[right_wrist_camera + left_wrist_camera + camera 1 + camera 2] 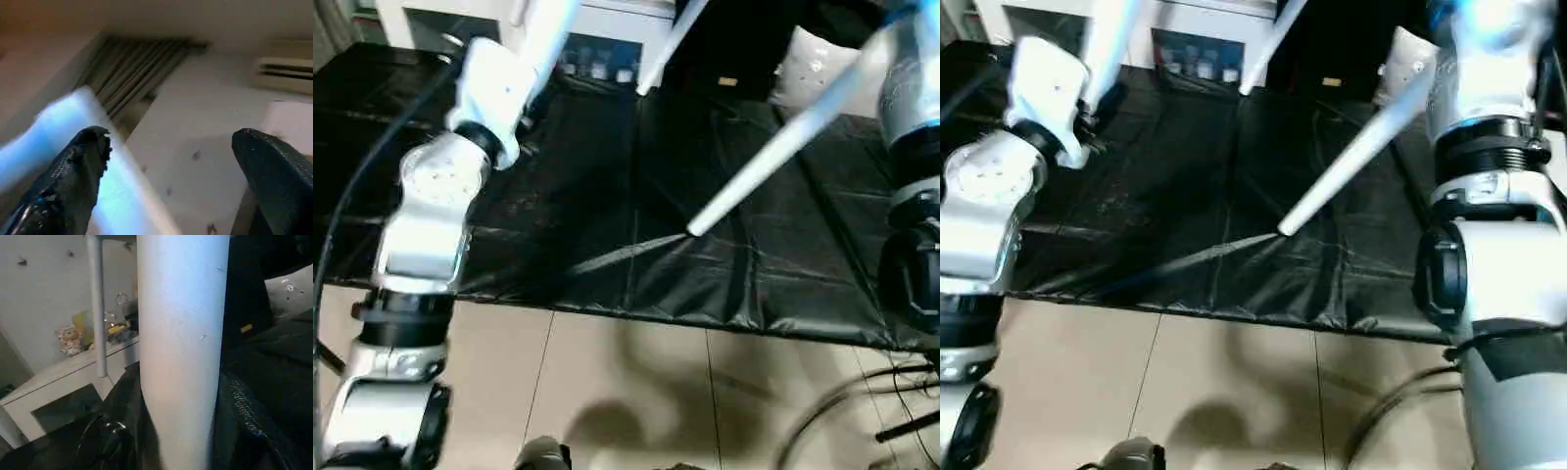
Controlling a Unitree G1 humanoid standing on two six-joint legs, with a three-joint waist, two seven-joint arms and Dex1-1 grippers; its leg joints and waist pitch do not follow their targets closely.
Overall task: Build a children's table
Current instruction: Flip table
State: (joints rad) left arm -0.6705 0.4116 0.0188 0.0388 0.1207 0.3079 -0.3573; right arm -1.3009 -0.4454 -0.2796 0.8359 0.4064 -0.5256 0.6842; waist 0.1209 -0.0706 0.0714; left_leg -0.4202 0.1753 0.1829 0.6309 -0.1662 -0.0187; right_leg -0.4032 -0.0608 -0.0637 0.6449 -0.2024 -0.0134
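Observation:
The children's table is raised, and its white tapered legs slant down over the black work table. One leg [181, 347] stands close before my left wrist, and my left gripper [521, 110] is shut around it. A second, long leg [773, 147] runs from the upper right down to its tip above the black cover. A third leg [663, 49] hangs farther back. My right gripper [171, 147] points up toward the ceiling, open, with nothing between its fingers [73, 181]. A white part of the table [68, 122] lies just beside one finger. The tabletop is out of view.
The black-covered work table [636, 196] spreads below, its front edge meeting a tiled floor [607, 392]. A white shelf unit [597, 29] with small toys stands at the back. A white cushion [813, 64] lies at the back right, and cables [862, 411] trail on the floor at the right.

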